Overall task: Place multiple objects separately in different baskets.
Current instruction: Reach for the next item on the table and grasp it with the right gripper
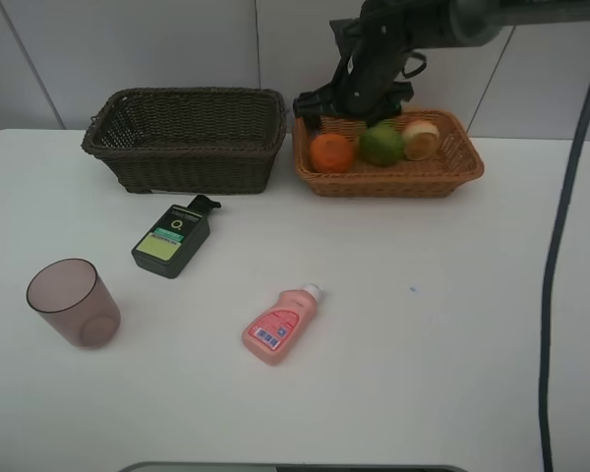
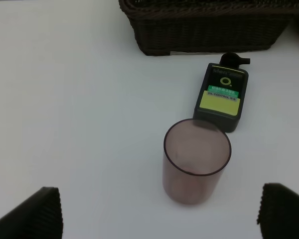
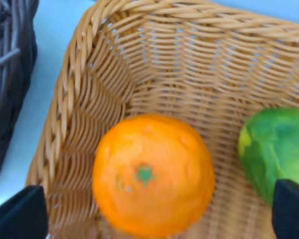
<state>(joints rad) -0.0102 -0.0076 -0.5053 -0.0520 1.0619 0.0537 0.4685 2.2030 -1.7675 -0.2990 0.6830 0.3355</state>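
White table: right claw gapes above orange, which sits in tan basket beside mango and peach. Fruit step looks done. Left claw, spread wide, should next take cup to dark basket.

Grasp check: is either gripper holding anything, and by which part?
Nothing held. Right gripper is open over the orange lying in the tan basket; left gripper is open above the cup.

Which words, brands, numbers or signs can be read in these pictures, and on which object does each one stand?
"Q" (a round mark, perhaps only a logo): on the dark green flat bottle, near its cap.
Smaller lines on its green and yellow label: too small to read.
Label of the pink bottle: blurred, not readable.
No other text shows.
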